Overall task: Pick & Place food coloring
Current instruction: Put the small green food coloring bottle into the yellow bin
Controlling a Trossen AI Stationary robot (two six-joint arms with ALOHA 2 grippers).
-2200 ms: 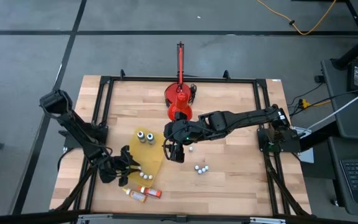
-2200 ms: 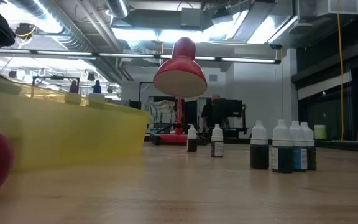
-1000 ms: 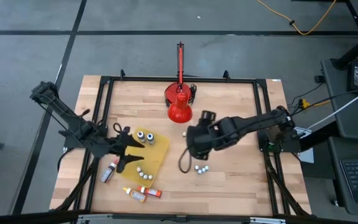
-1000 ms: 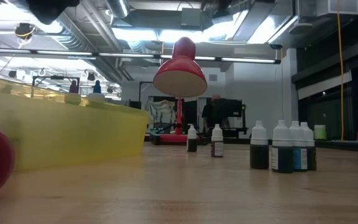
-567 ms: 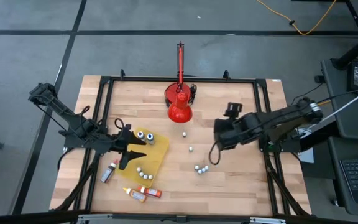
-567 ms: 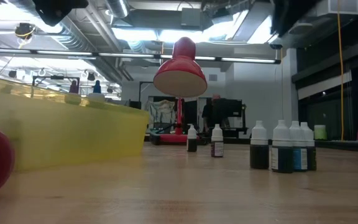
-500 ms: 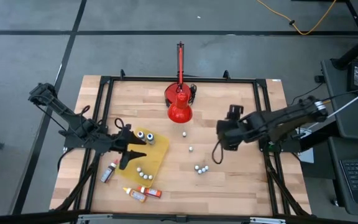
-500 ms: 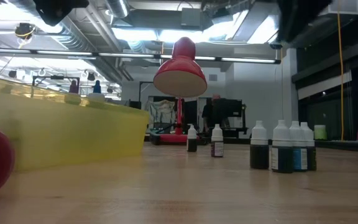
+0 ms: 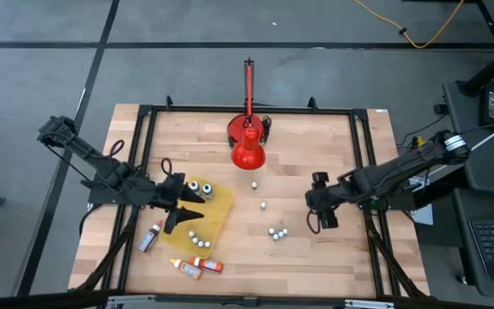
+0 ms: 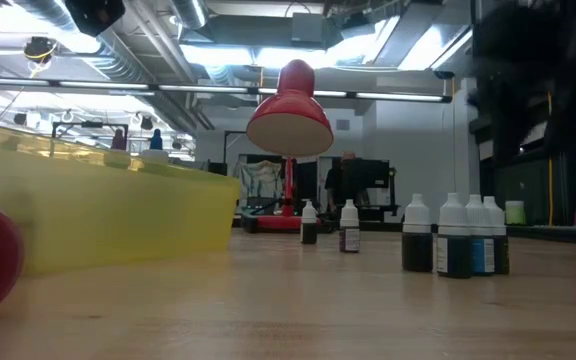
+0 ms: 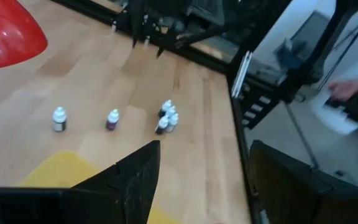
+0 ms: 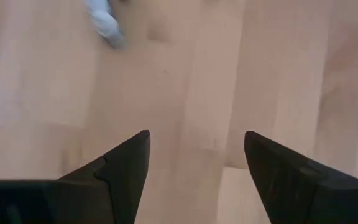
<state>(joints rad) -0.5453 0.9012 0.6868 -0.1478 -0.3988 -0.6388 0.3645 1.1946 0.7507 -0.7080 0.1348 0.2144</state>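
Note:
The food coloring bottles are spread out. A close group of four [image 9: 277,232] stands upright on the wood near the table's middle, also seen in the low view [image 10: 458,236]. Two single bottles [image 9: 263,205] [image 9: 254,184] stand farther off. Several more sit in the yellow tray [image 9: 206,211], and three lie on the table [image 9: 150,237] [image 9: 197,267] near it. My left gripper [image 9: 181,204] hovers open over the tray's left edge. My right gripper [image 9: 322,221] is open to the right of the group; its wrist view shows bare wood between the fingers [image 12: 194,180].
A red cone-shaped lamp [image 9: 247,148] with an upright red rod stands at the far middle of the table. A black frame [image 9: 363,163] runs around the table's edges. Bare wood lies along the near edge and between the group and the right rail.
My right gripper has drawn back from the table's middle toward the right edge, passing the group of four bottles, which stays standing where it was. The left arm has risen and its gripper has opened wider over the tray.

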